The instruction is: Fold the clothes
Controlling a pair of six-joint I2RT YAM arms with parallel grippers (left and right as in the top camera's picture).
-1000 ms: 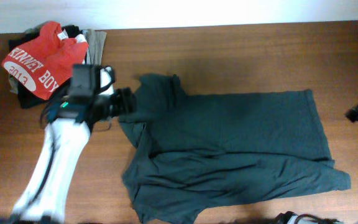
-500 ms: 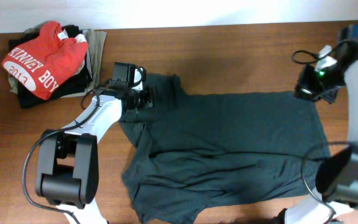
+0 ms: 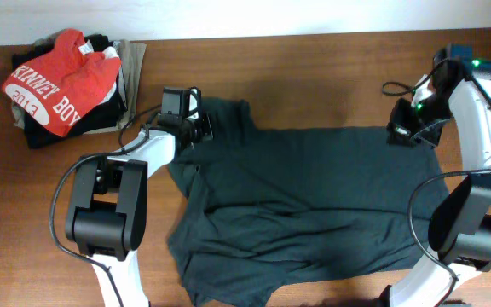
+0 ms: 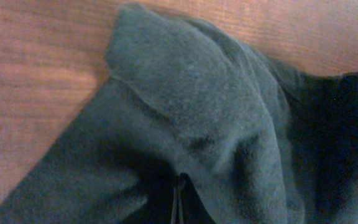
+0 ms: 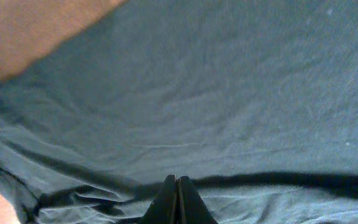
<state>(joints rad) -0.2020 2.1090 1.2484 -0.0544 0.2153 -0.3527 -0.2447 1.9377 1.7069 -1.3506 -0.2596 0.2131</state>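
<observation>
lying spread across the middle of the table (image 3: 314, 77), the dark greenish t-shirt (image 3: 314, 205) is resting mostly flat, with its near edge rumpled and a sleeve bunching up at its upper-left corner as seen from overhead. the left pincer (image 3: 196, 130) is sitting on that corner, closed tight with cloth gathering into its tips, so it is pinching the dark greenish t-shirt. the right pincer (image 3: 401, 135) is hovering at the shirt's upper-right corner, fingers pressed together well above the fabric. well off the shirt's upper-left corner, a red t-shirt (image 3: 58, 81) is lying on a pile, with a beige garment (image 3: 132, 64) just beside it.
</observation>
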